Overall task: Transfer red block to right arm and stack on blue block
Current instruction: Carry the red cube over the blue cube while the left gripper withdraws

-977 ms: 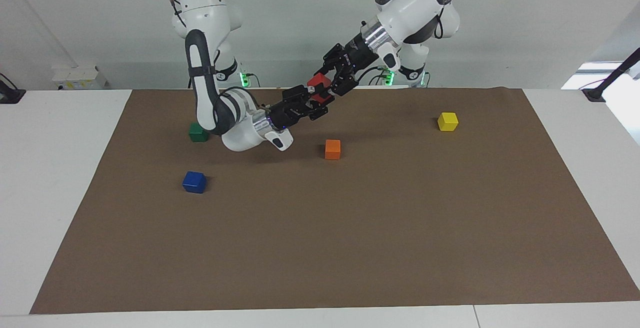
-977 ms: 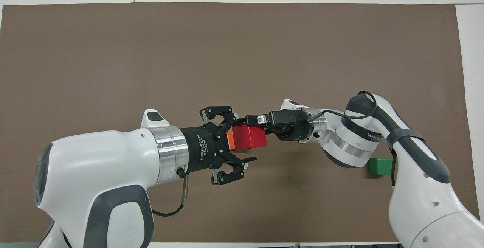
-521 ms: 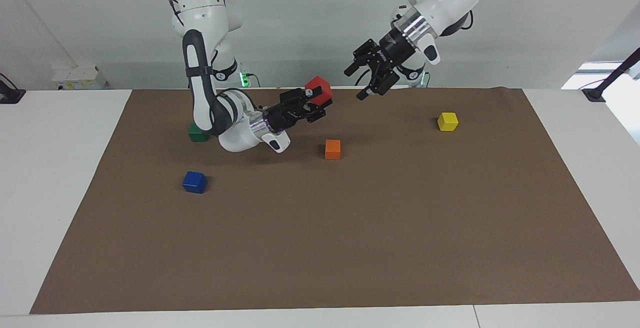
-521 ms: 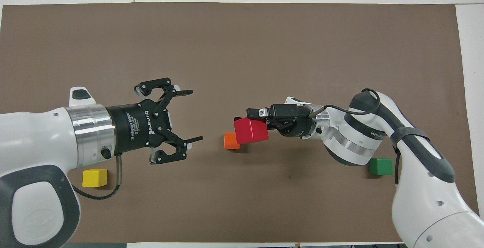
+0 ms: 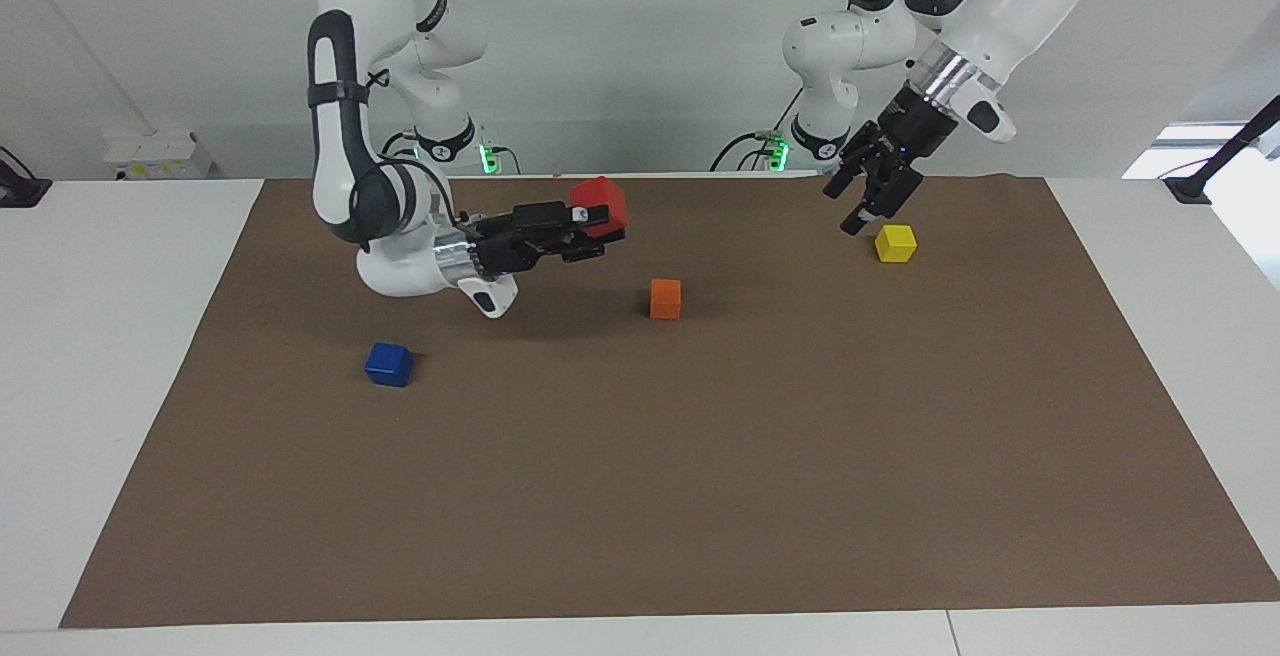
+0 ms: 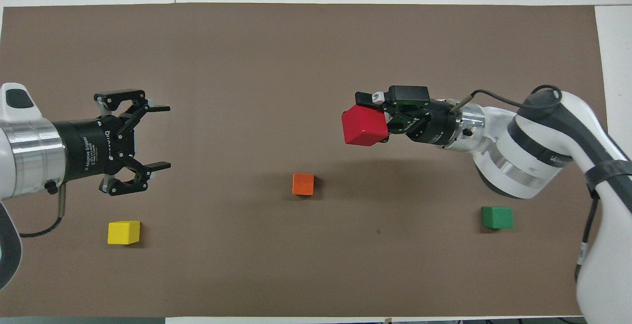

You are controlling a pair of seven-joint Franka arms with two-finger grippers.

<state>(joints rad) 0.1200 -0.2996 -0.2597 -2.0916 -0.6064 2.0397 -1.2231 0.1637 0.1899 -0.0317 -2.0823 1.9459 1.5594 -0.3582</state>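
Observation:
The red block (image 5: 598,206) is held up in the air in my right gripper (image 5: 592,228), which is shut on it over the brown mat, between the orange block and the green block. In the overhead view the red block (image 6: 363,127) sits at the tips of the right gripper (image 6: 376,119). The blue block (image 5: 389,364) lies on the mat toward the right arm's end, farther from the robots than the right gripper; it is hidden in the overhead view. My left gripper (image 5: 846,208) is open and empty, above the mat beside the yellow block; it also shows in the overhead view (image 6: 167,138).
An orange block (image 5: 665,298) lies mid-mat. A yellow block (image 5: 895,243) lies toward the left arm's end. A green block (image 6: 497,217) lies near the right arm's base. The brown mat (image 5: 700,496) covers most of the white table.
My left gripper has let go of the red block and drawn back toward its own end, near the yellow block. My right gripper has carried the red block toward its end.

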